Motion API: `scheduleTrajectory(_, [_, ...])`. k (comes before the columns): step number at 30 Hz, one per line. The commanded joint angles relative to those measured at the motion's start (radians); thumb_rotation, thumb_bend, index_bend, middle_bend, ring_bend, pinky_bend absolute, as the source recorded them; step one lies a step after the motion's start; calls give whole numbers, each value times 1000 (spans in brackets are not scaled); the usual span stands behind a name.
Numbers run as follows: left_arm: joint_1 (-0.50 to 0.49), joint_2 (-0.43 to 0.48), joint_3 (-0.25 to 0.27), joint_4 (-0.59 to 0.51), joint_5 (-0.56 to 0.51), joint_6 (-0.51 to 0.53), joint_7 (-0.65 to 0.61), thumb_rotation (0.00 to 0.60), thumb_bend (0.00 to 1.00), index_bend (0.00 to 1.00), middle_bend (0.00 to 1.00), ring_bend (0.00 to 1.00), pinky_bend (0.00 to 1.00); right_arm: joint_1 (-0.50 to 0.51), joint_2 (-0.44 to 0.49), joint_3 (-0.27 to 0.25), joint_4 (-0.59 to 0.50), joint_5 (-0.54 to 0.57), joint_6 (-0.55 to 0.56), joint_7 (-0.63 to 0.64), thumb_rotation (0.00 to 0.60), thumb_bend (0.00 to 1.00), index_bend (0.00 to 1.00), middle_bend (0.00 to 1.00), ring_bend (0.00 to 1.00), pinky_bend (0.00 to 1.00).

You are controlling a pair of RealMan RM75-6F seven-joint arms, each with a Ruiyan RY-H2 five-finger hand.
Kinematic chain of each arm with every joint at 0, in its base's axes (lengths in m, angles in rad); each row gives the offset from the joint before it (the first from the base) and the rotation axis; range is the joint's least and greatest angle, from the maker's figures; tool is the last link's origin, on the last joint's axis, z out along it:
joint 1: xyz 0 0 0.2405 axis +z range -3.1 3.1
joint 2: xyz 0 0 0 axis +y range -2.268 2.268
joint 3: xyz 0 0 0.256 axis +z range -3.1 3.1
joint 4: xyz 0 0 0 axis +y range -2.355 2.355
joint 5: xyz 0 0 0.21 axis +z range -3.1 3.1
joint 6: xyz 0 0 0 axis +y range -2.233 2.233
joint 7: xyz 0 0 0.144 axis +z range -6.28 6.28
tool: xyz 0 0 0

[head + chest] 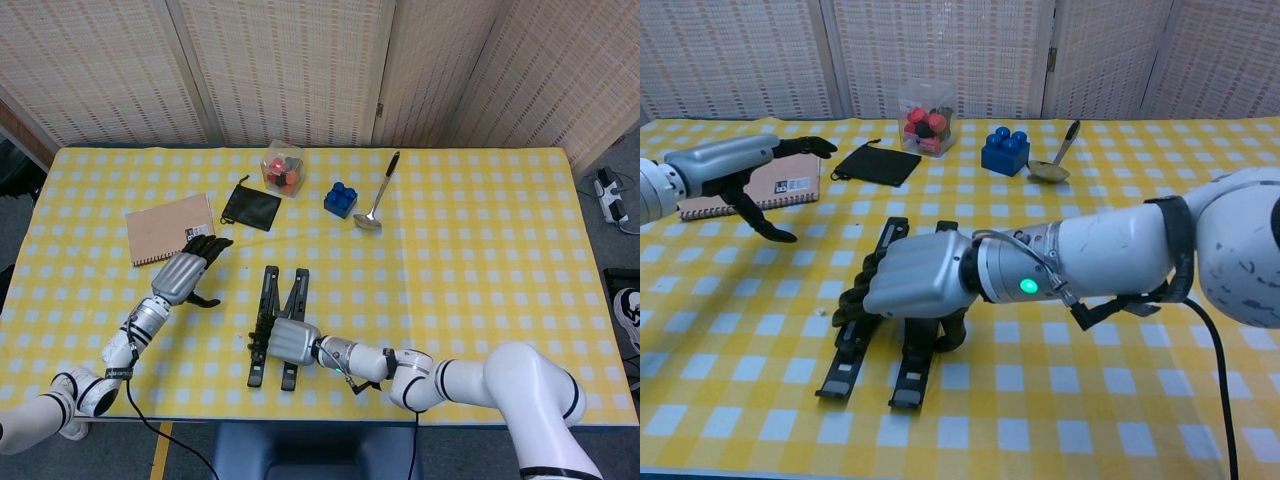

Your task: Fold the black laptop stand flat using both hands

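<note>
The right hand (915, 287) lies over the middle of the black laptop stand (278, 325), fingers (855, 296) curled down around the stand's left bar and thumb hooked at the right bar, so it grasps the stand. The stand's two bars are apart at the far end and run toward the near table edge; it lies on the yellow checked tablecloth (480, 250) near the front edge, left of centre.

The left hand (185, 275) hangs at about 10 o'clock from the stand, apart from it, released, fingers stretched out over the near corner of the notebook (168, 229) and thumb pointing down; it holds nothing.

Counted: one notebook, one black pouch (250, 208) at 12 o'clock from the stand, one clear box of red and black pieces (283, 167), one blue building brick (340, 199), one metal spoon (376, 195) at 1 o'clock
</note>
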Motion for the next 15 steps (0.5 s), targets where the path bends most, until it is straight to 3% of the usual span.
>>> scheduleTrajectory(1, [3, 0, 1, 8, 2, 4, -4, 600, 151, 58, 107, 0, 0, 2, -8, -5, 17, -20, 32, 32, 600, 336, 162, 221, 154, 78])
scheduleTrajectory(6, [9, 3, 1, 12, 4, 7, -21, 600, 151, 58, 107, 0, 0, 7, -15, -21, 46, -60, 77, 88, 600, 335, 292, 312, 210, 101])
scheduleTrajectory(15, [12, 5, 1, 9, 11, 12, -21, 600, 151, 58, 107, 0, 0, 2, -12, -39, 71, -100, 151, 147, 600, 336, 331, 370, 247, 103])
